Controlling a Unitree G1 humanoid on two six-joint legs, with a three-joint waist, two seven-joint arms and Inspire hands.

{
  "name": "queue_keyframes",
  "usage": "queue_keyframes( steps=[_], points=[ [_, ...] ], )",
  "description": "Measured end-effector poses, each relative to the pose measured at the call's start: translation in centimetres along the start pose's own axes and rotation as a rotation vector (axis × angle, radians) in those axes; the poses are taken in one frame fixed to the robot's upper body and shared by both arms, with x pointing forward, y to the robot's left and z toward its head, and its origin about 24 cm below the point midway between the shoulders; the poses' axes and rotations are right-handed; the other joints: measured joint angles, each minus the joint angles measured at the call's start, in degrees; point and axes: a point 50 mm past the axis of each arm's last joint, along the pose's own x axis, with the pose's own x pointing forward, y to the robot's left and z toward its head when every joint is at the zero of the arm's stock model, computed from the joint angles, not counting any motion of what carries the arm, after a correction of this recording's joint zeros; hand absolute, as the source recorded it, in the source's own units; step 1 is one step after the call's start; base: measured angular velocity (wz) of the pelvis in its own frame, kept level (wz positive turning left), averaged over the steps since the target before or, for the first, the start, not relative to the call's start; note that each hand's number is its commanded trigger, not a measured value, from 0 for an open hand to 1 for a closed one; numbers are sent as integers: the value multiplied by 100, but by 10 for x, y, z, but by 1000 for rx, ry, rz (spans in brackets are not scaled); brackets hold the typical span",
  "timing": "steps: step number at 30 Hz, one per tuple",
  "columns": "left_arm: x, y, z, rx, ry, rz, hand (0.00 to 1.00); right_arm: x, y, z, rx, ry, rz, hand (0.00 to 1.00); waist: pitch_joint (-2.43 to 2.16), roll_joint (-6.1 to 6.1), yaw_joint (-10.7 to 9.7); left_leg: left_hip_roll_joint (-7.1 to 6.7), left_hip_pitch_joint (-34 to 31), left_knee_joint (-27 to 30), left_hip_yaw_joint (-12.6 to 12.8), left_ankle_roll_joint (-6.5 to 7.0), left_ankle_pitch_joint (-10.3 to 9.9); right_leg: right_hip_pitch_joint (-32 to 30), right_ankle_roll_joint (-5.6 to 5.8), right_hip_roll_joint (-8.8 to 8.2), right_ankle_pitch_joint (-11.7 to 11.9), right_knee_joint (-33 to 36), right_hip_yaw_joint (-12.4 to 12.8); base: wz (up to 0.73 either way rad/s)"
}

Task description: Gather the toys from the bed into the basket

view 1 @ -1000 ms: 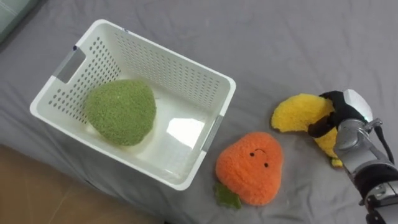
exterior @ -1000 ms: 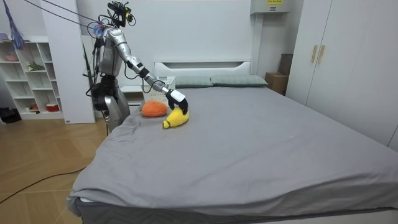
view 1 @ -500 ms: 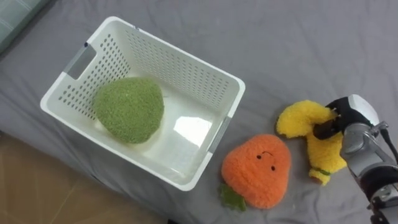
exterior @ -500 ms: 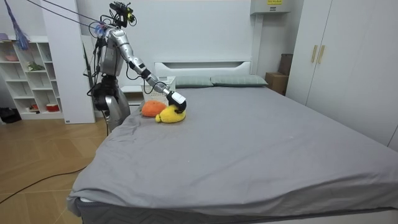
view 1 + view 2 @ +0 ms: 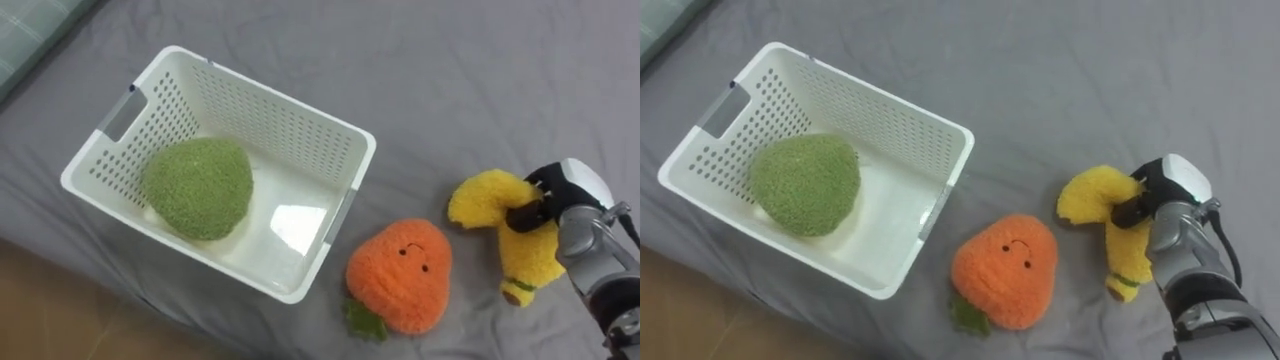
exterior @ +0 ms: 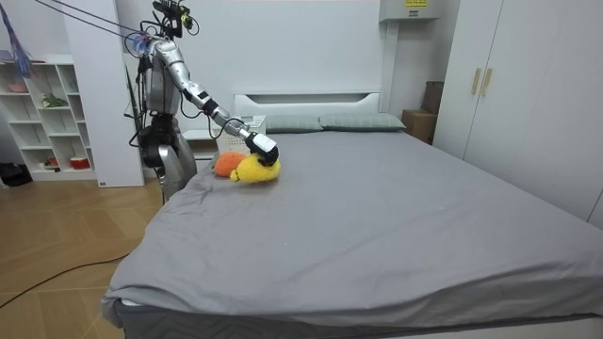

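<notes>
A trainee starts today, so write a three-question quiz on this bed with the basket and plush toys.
1. True or false: the green toy lies inside the white basket.
2. Fill the gap: the orange toy lies on the bed between the basket and the ____ toy.
3. Which toy does the right hand grip? A) the green toy B) the orange toy C) the yellow toy

Key: 1 true; 2 yellow; 3 C.
</notes>
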Motion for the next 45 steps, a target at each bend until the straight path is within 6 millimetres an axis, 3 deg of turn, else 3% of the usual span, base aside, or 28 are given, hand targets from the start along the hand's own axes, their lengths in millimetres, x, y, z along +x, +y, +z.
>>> queue_keyframes(
  steps=[5,8,13,15,20,24,31,34,39,45],
  points=[
    [-1,2,-6,-17,11,5,0,-1,-6,17,17,-78,-29,100,-56,75,-129,9,318,-119,85,0,2,234,3,5,-2,-23,75,-9],
    [-2,5,-10,-38,16,18,0,-3,-12,33,41,-156,-57,100,-63,78,-241,14,500,-179,119,-1,2,381,6,11,-4,-32,100,-5],
    [-4,11,-15,-74,14,38,0,-16,-18,40,103,-247,-98,100,-85,68,-309,-5,812,-313,134,6,6,633,42,27,-27,-46,131,-1],
    [-5,14,-17,-93,20,49,0,-23,-16,42,109,-282,-103,100,-117,65,-335,-12,985,-380,137,9,7,805,51,21,-33,-94,125,0],
    [-5,6,-26,-120,40,35,0,-35,-24,53,147,-366,-132,100,-147,112,-344,-8,1300,-498,241,11,6,1023,72,3,-47,-115,181,-11],
    [-7,6,-34,-140,57,42,0,-55,-40,84,190,-528,-193,100,-144,110,-458,-4,1381,-528,292,11,5,1070,72,19,-53,-112,273,-8],
    [-7,8,-34,-143,57,48,0,-70,-42,99,216,-612,-185,100,-86,60,-432,-20,1618,-578,304,19,-9,1292,104,51,-79,-125,355,0],
    [-7,8,-34,-132,59,49,0,-87,-48,118,219,-708,-197,100,-73,49,-453,-21,1614,-570,288,20,-9,1276,103,51,-81,-124,324,1],
    [-6,7,-31,-80,49,44,0,-113,-66,140,197,-851,-258,100,-79,37,-338,-21,1632,-575,260,19,-9,1299,107,51,-84,-124,317,4],
    [-3,5,-24,-47,50,48,0,-122,-55,153,142,-900,-161,100,-75,39,-142,-13,1723,-598,268,15,-19,1389,108,60,-85,-120,337,-1]
  ],
)
